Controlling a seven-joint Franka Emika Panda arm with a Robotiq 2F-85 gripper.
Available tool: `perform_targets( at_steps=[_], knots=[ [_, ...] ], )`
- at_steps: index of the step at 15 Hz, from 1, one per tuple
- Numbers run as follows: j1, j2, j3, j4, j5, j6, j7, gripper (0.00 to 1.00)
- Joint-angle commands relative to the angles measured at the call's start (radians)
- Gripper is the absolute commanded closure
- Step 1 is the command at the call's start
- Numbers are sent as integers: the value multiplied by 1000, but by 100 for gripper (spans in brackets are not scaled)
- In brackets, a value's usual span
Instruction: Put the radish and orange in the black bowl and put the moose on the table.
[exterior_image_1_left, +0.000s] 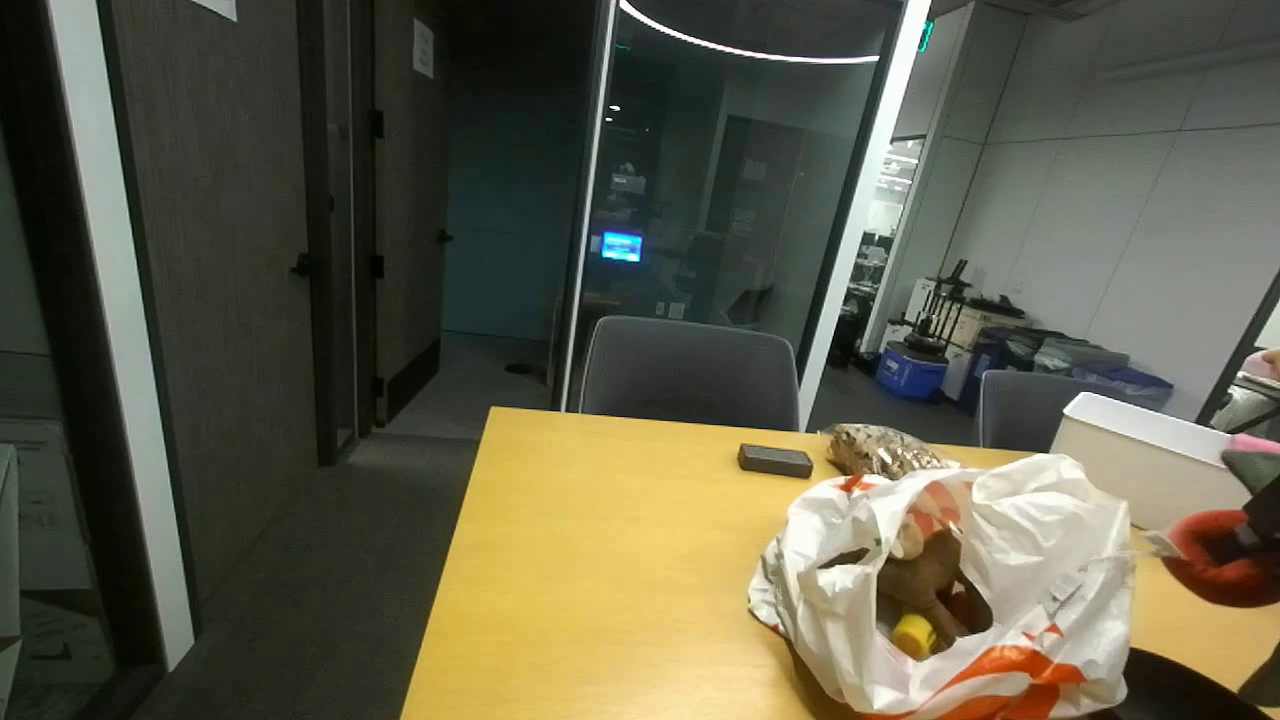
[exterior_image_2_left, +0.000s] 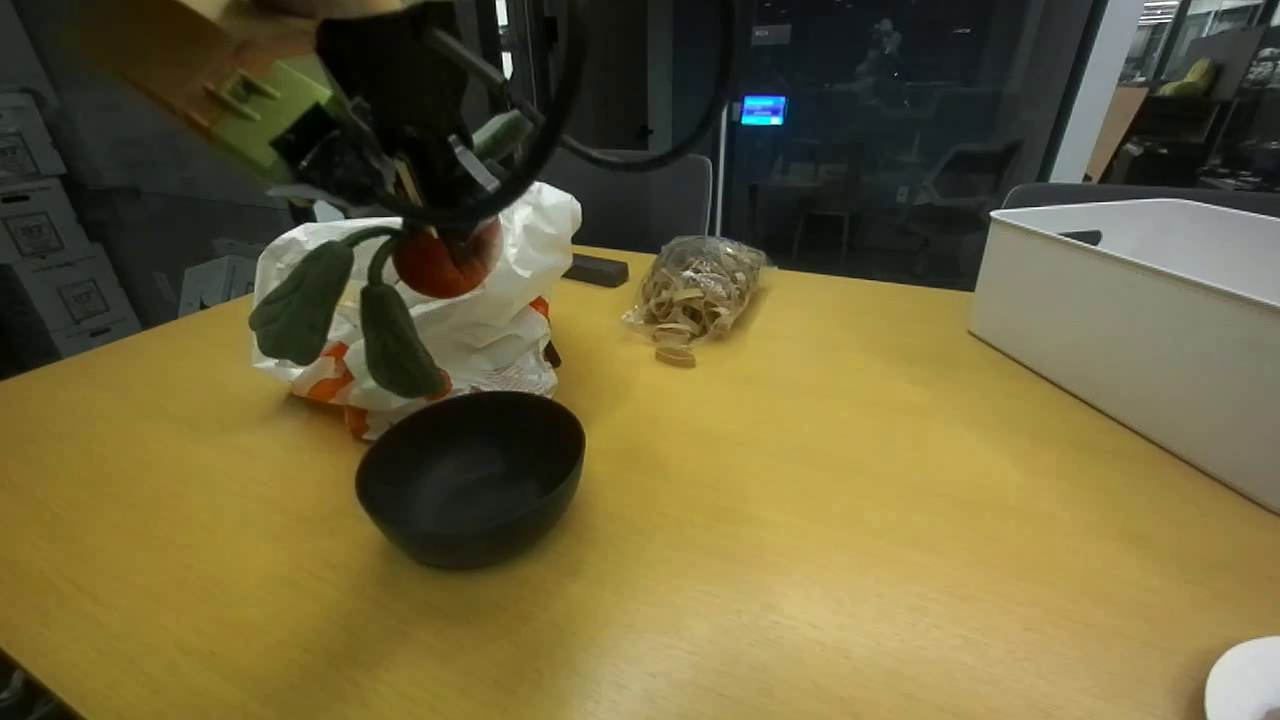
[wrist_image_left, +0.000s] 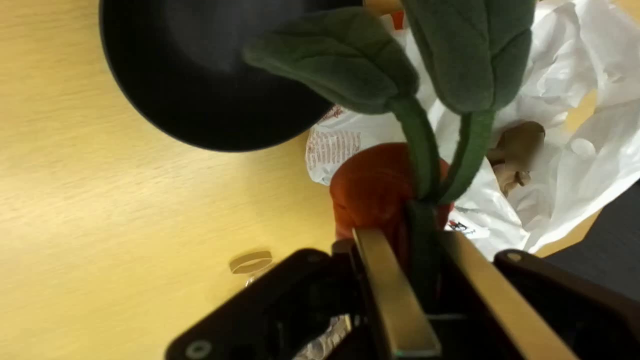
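Hand: the black hand (wrist_image_left: 410, 240) is pinched in narrow on the red plush radish (wrist_image_left: 372, 185) with floppy green fabric leaves, a fingertip each side of the stem.
Radish: right at the fingertips, red part poking out just past them, whole thing up in the air over the smooth yellow-orange bench (exterior_image_2_left: 850, 480). Two leaves droop lower than the red bit.
Bowl: round matte black bowl (exterior_image_2_left: 470, 540), upright on the bench, lower than the radish. Couldn't tell you if they line up; in the wrist view a leaf overlaps the rim.
Moose: brown plush moose (exterior_image_1_left: 920, 580), inside the crinkly white plastic bag with orange print (exterior_image_1_left: 1060, 520), which sits just beside the bowl.
Bag opening: in an exterior view you see right in, moose plus a small yellow thing (exterior_image_1_left: 913, 635); in an exterior view the bag (exterior_image_2_left: 500, 340) shows its outside only.
Bowl again: in an exterior view the bowl (exterior_image_1_left: 1180, 690) is just a black slice past the bag.
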Motion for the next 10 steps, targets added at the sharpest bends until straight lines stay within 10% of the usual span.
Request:
perform_targets(
  at_steps=[1,10],
  knots=[
    [55,125,63,0,-8,85,39,94],
    [-228,263,382,-13,-536,148,617,92]
  ],
)
